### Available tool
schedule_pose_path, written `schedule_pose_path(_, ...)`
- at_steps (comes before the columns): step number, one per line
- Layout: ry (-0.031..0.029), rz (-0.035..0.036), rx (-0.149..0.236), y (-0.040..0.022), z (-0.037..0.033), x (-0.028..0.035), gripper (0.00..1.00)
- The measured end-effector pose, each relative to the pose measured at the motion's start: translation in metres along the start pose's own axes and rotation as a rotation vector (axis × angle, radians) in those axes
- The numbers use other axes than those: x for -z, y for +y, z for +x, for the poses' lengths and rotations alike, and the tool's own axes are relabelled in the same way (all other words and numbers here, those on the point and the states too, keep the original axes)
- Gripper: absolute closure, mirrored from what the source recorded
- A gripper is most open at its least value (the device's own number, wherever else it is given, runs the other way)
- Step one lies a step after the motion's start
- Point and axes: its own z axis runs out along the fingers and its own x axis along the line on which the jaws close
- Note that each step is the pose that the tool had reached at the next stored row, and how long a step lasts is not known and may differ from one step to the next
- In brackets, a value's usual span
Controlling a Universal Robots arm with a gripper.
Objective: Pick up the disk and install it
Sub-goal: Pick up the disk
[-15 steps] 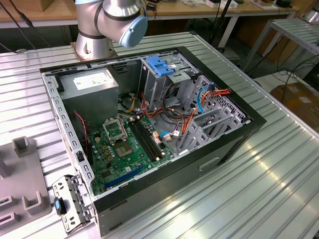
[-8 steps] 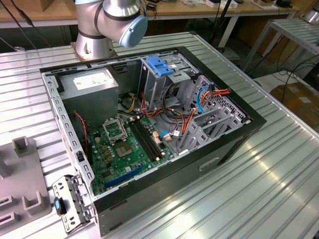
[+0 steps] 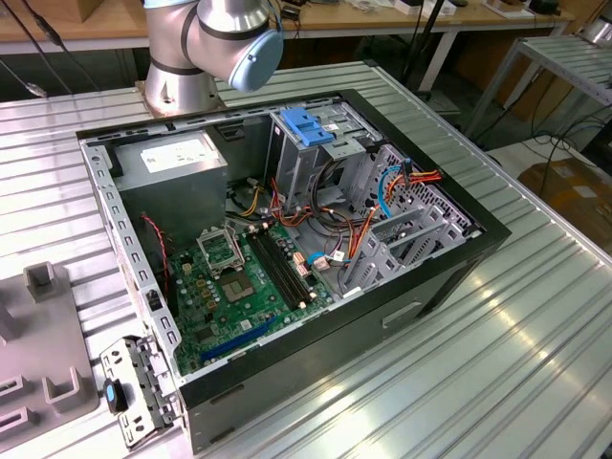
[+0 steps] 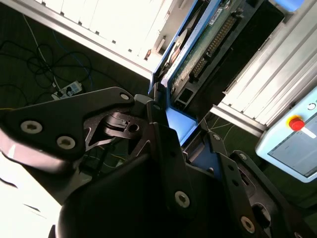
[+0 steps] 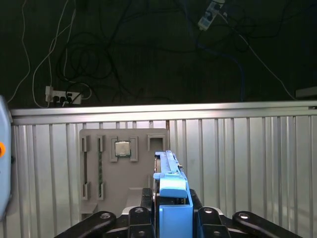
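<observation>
My gripper [image 5: 171,210] is shut on the disk [image 5: 171,186], which stands edge-on between the black fingers [image 5: 143,214] with its blue side rail facing the first wrist view. In the second wrist view the disk [image 4: 208,39] shows its green circuit-board underside and blue rail, running out from the gripper [image 4: 181,134]. The disk hangs in the air above the ribbed metal table [image 5: 237,163]. In the exterior view the open computer case [image 3: 449,277] lies on the table, with a metal drive cage [image 3: 311,129] topped in blue plastic at its back.
A grey fixture tray [image 5: 106,168] holding a processor chip [image 5: 123,148] lies on the table below the disk; the tray [image 3: 38,335] sits at the exterior view's left. Inside the case are a power-supply box [image 3: 177,163], a motherboard [image 3: 239,277] and loose cables [image 3: 373,206]. The arm's base [image 3: 206,38] stands behind the case.
</observation>
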Motion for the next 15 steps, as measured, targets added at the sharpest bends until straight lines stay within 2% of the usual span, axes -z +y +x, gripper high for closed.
schedule_pose_path(7,-0.0001,0.0001,0.0,0.0,0.0,0.0,0.63)
schedule_pose_path(15,-0.0001,0.0,0.0,-0.0038,-0.0001,0.0,0.63)
